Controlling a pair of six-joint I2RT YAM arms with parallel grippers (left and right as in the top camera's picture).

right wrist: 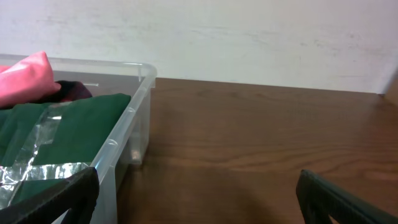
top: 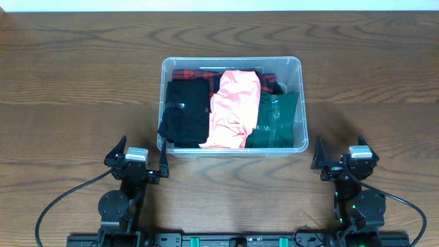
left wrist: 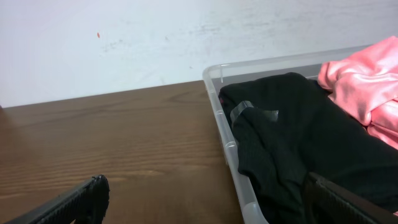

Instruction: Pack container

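The clear plastic container [top: 232,63] sits in the middle of the table. It holds a folded black garment [top: 185,113] on the left, a pink garment [top: 232,108] in the middle, a dark green garment [top: 276,120] in clear wrap on the right, and red plaid cloth [top: 199,73] at the back. My left gripper [top: 136,163] is open and empty near the container's front left corner. My right gripper [top: 341,160] is open and empty, off the front right corner. The left wrist view shows the container rim [left wrist: 219,106] and black garment [left wrist: 298,137]. The right wrist view shows the container wall [right wrist: 134,118] and green garment [right wrist: 68,124].
The brown wooden table [top: 75,82] surrounds the container on all sides. A white wall [left wrist: 124,43] stands beyond the far table edge. Black cables run from both arm bases at the front edge.
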